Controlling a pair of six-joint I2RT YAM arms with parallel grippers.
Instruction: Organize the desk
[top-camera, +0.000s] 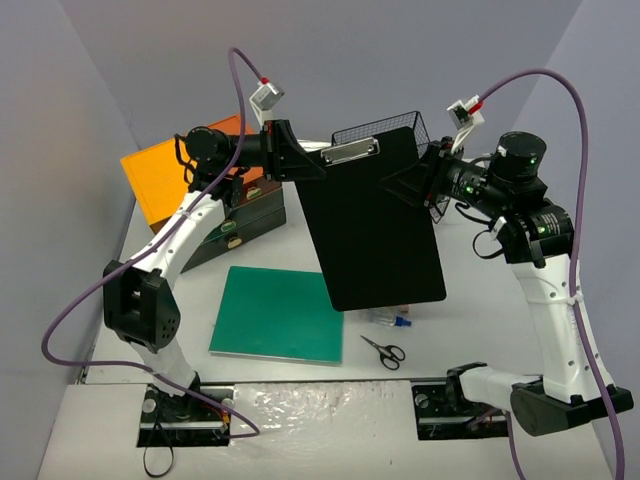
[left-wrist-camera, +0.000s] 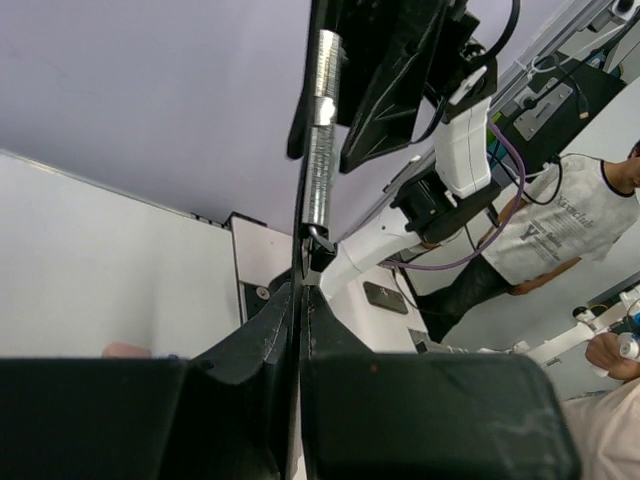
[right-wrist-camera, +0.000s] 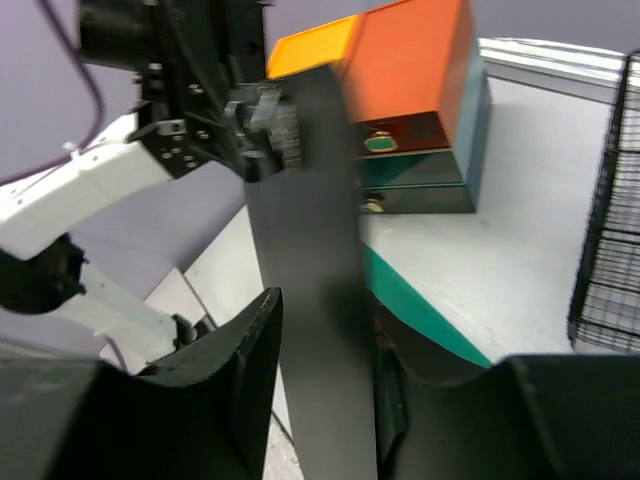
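Little looks tidied: the clipboard (top-camera: 375, 225) hangs over the tabletop (top-camera: 480, 330) below, pinched by the left hand (top-camera: 305, 163), the right hand (top-camera: 408, 185) astride it, grip untellable, with scissors (top-camera: 383, 350) and green board (top-camera: 275, 315) unsorted.

Our left arm (top-camera: 185, 230) climbs from its base, folds at the elbow and reaches away toward the middle. Our left gripper (top-camera: 303, 165) is pinched tight on one side edge of the black clipboard (top-camera: 375, 225). Our right arm (top-camera: 555, 300) stands up from its base and bends inward at the top. Our right gripper (top-camera: 405, 185) straddles the opposite edge, with fingers (right-wrist-camera: 255, 350) on either side, though we cannot tell whether they press.
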